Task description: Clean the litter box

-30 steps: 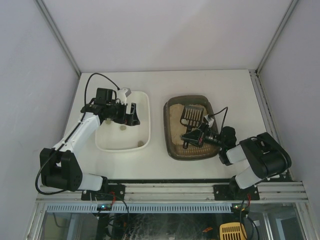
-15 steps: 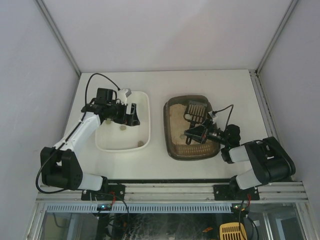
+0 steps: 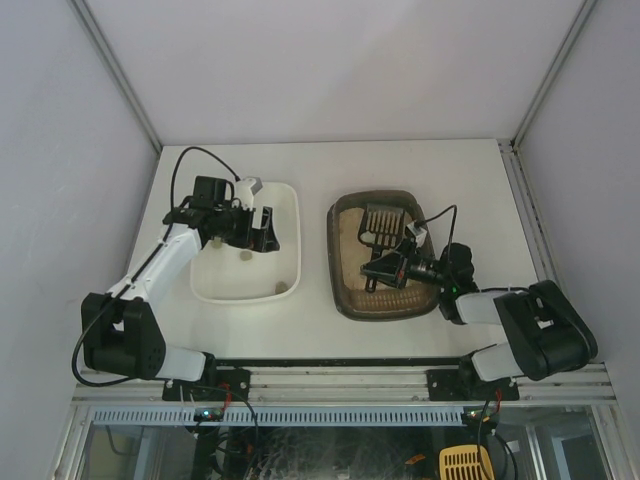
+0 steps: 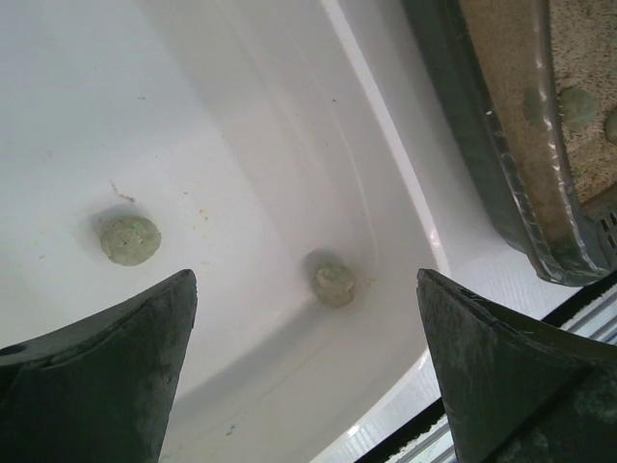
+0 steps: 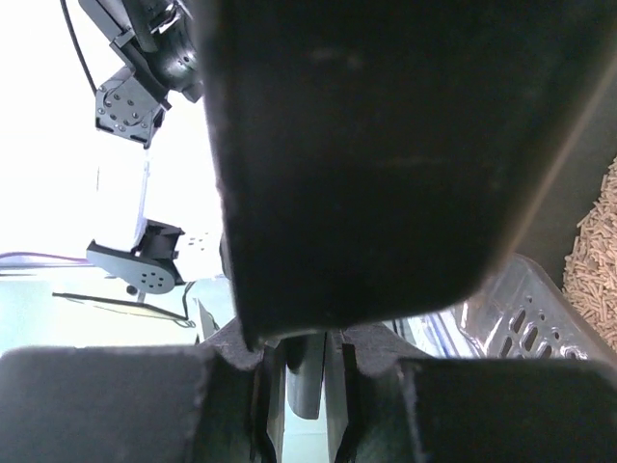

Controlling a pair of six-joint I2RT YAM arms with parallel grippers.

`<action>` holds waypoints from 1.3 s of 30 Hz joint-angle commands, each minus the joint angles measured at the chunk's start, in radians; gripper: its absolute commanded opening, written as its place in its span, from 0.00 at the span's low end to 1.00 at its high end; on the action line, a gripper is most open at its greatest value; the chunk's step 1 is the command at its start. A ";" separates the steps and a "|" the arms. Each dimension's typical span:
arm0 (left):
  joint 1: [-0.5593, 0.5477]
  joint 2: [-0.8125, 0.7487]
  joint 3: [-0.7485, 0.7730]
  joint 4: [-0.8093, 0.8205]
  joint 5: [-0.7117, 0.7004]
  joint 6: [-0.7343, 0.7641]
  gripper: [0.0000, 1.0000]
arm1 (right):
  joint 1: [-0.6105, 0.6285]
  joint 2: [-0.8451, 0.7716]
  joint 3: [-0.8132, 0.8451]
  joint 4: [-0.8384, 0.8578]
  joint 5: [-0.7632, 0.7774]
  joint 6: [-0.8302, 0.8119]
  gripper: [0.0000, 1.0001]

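Top external | left gripper [image 3: 266,232] hangs wide open over white tray [image 3: 292,205], apparently idle above the clumps [image 3: 246,257] lying inside | litter box [image 3: 334,240] sits just right of that tray, in front of the right arm | right gripper [image 3: 385,268] clamps the scoop [image 3: 380,226] by its handle, blade raised well above the litter, likely to sift.

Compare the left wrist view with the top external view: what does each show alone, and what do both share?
Only the left wrist view shows a greenish clump in the litter. Only the top external view shows the right gripper holding the scoop over the litter box. Both show the litter box rim and the white tray holding clumps.
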 commanded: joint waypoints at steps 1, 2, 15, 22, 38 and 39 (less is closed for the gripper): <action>0.020 -0.016 0.039 -0.006 -0.073 -0.024 1.00 | 0.019 -0.045 0.030 -0.085 0.032 -0.096 0.00; 0.033 -0.019 0.052 -0.019 -0.071 -0.023 1.00 | 0.046 -0.069 0.050 -0.184 0.045 -0.154 0.00; 0.449 0.133 0.417 -0.265 0.175 -0.083 0.96 | 0.446 0.053 0.897 -1.528 0.523 -0.861 0.00; 0.513 0.088 0.379 -0.228 -0.006 -0.171 0.98 | 0.658 0.499 1.499 -2.006 0.948 -1.038 0.00; 0.540 -0.045 0.235 -0.138 -0.028 -0.157 0.98 | 0.867 0.732 1.827 -2.212 1.576 -1.132 0.00; 0.540 -0.046 0.231 -0.135 -0.022 -0.155 0.98 | 0.867 0.721 1.821 -2.206 1.577 -1.126 0.00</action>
